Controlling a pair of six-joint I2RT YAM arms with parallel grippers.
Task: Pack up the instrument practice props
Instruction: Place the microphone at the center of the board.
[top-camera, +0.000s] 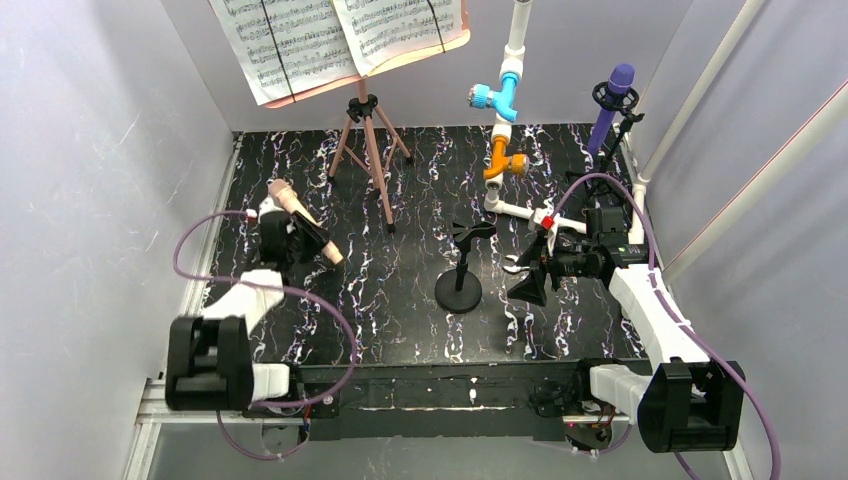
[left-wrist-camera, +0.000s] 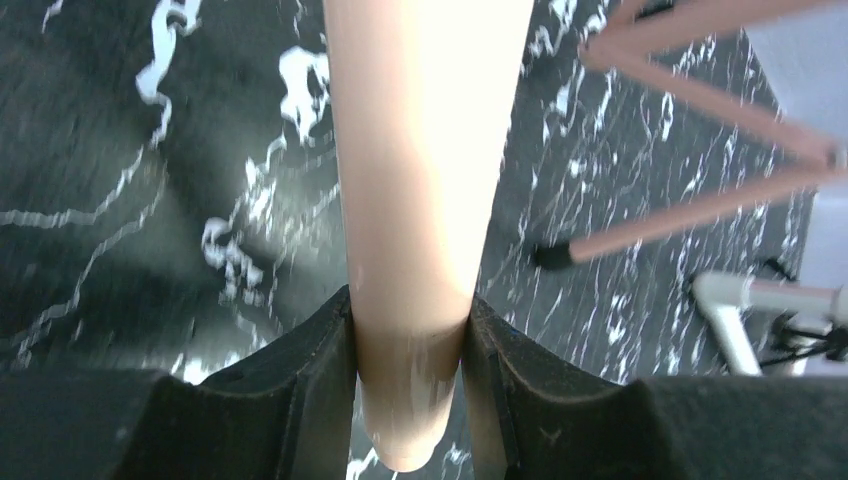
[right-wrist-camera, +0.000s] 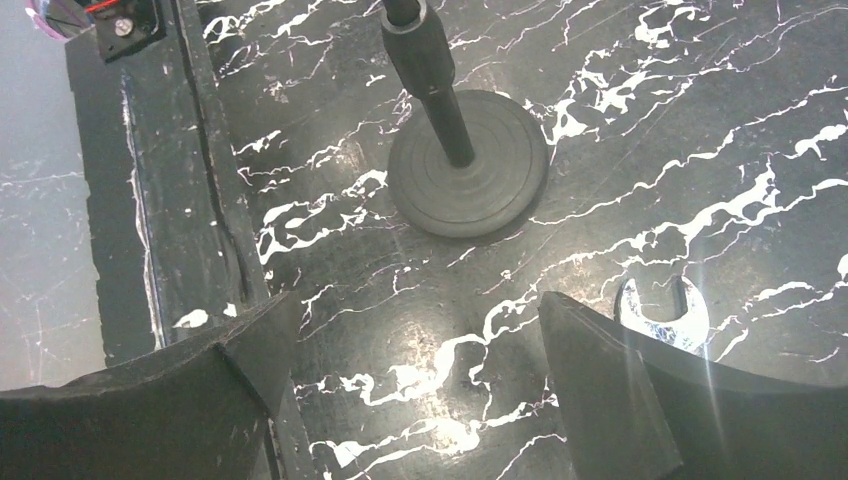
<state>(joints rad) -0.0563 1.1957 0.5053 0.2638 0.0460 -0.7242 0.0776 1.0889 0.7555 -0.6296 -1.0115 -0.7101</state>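
My left gripper (top-camera: 300, 238) is shut on the peach toy microphone (top-camera: 300, 218) and holds it tilted above the black marbled mat; its handle fills the left wrist view (left-wrist-camera: 420, 200) between my fingers (left-wrist-camera: 300, 390). My right gripper (top-camera: 525, 275) is open and empty, to the right of the empty black mic holder (top-camera: 462, 262), whose round base shows in the right wrist view (right-wrist-camera: 468, 165). The purple microphone (top-camera: 610, 105) sits in a black holder at the back right. The salmon-pink music rest (top-camera: 368, 140) with white sheets (top-camera: 330, 40) stands on its tripod at the back.
A white pipe with blue and orange valves (top-camera: 505, 110) stands at the back centre-right. A silver wrench (right-wrist-camera: 662, 312) lies on the mat beside my right finger. White walls close in the left, back and right sides. A tripod leg (left-wrist-camera: 690, 215) is near my left gripper.
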